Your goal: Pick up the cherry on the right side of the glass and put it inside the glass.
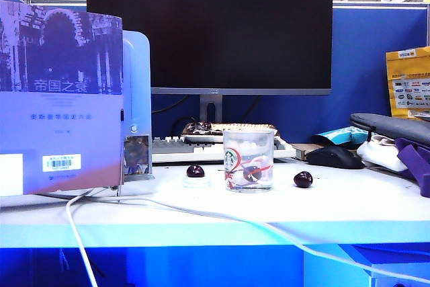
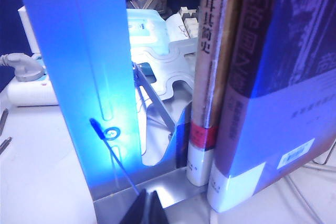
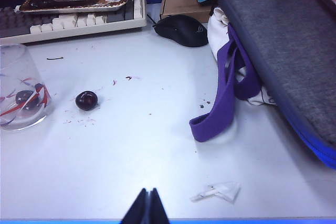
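Your target cherry (image 1: 303, 179) sits on the white table (image 1: 349, 206), right of the glass (image 1: 248, 160), untouched.

At the left of the exterior view you see an upright book (image 1: 60, 99) against a blue bookend (image 1: 136, 85); the left gripper (image 2: 145, 211) shows only at the bottom edge of its wrist view, facing that bookend, its jaws pressed together and empty. Moving right, a second cherry (image 1: 195, 171) lies just left of the glass, which stands at centre before the keyboard (image 1: 175, 149) and dark monitor (image 1: 209, 25). A dark round shape shows through the glass. Further right lie your cherry, a black mouse (image 1: 334, 157) and a purple strap (image 3: 223, 98). The right gripper (image 3: 146, 208) sits at the bottom edge of its wrist view, jaws closed, holding nothing, well apart from the cherry.
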